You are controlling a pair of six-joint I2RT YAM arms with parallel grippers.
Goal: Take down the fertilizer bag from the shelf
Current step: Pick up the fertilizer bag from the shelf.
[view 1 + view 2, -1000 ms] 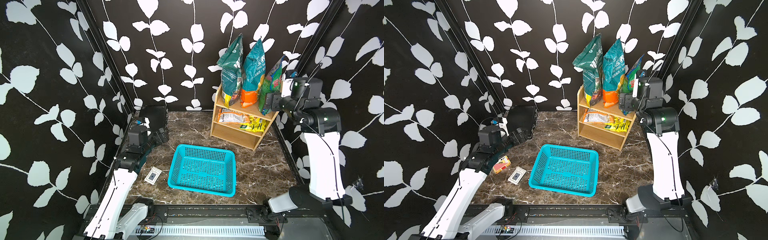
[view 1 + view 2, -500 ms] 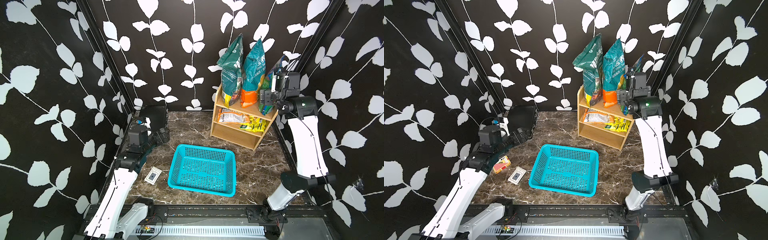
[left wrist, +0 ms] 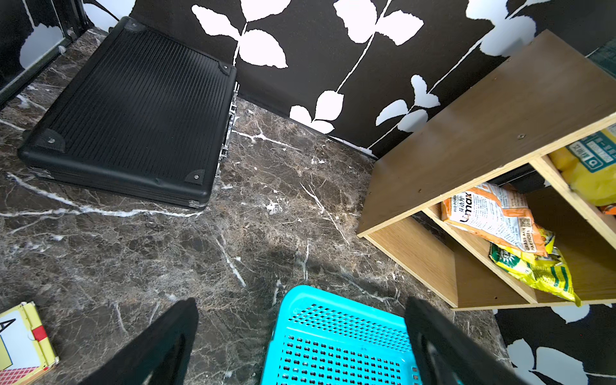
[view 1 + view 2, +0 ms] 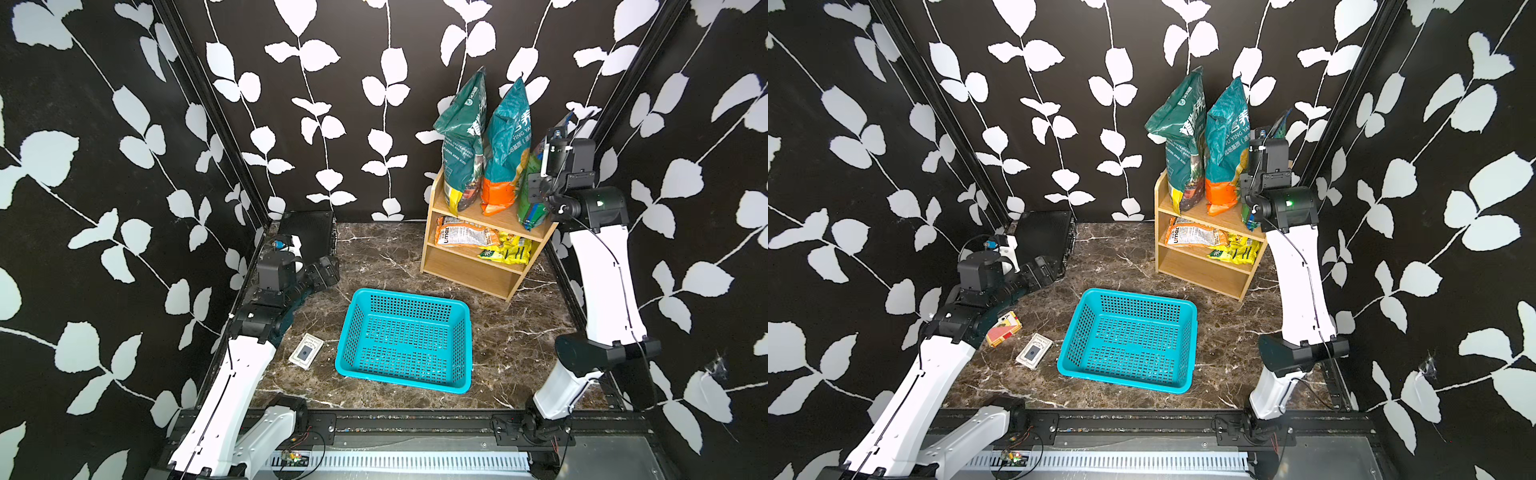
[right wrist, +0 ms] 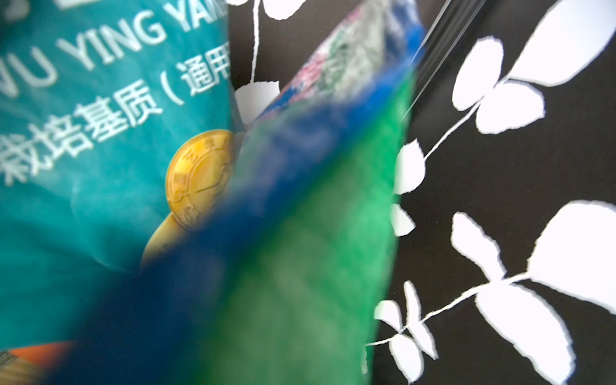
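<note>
Lit brightly and evenly from above in both top views; sharp everywhere, with only faint, short shadows beside the blue basket (image 4: 405,338) on the worktop (image 4: 519,345). Bent a little near the picture edges. Sharp too in the left wrist view, with 1 dim soft shadow on the marble and pale glare on the shelf (image 3: 483,110) side. Blurred heavily in the right wrist view over the green fertilizer bag (image 5: 300,266), too close to the lens; nearly sharp on the teal bag (image 5: 83,166) lettering.

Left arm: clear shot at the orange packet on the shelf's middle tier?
Probably yes: the shelf opens toward the open left claw, bare floor between, basket off to the side. Whether the arm stretches that far is unclear.
</note>
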